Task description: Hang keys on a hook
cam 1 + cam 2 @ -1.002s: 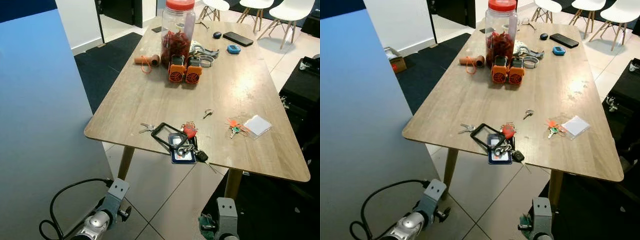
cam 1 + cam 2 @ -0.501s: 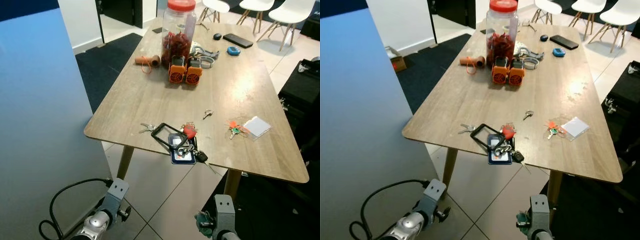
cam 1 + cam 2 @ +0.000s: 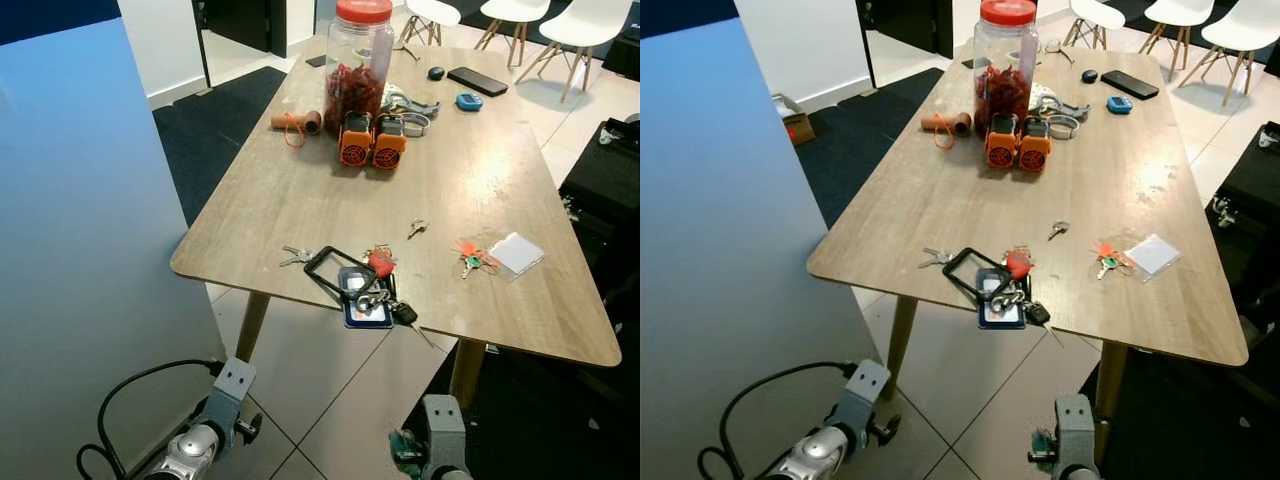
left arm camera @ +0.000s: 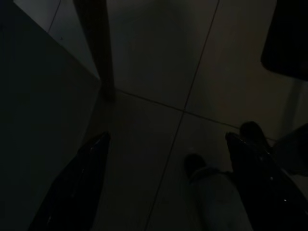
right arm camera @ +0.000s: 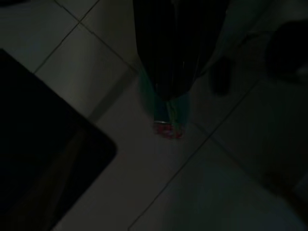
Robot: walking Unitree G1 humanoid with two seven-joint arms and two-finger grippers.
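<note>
Several key sets lie on the wooden table (image 3: 300, 190). A bunch with a red tag (image 3: 378, 262) rests by a black loop (image 3: 335, 272) and a blue card (image 3: 362, 310) at the near edge. Small silver keys (image 3: 295, 256), a single key (image 3: 416, 227) and an orange-and-green bunch (image 3: 470, 258) lie nearby. Both arms hang low in front of the table. My left gripper (image 4: 168, 139) is open over the tiled floor. My right gripper (image 5: 168, 94) is shut on a teal-green tag (image 5: 166, 113) with a red bit below it, also seen beside the right wrist (image 3: 400, 450).
A blue panel (image 3: 80, 200) stands close on the left. At the table's far end are a red-lidded jar (image 3: 357, 65), two orange devices (image 3: 370, 145) and a phone (image 3: 476, 80). White chairs (image 3: 580, 20) stand beyond. A dark mat (image 3: 215, 130) covers the floor left of the table.
The view has shifted slightly. My right wrist has drifted a little to the left. The things on the table have not moved.
</note>
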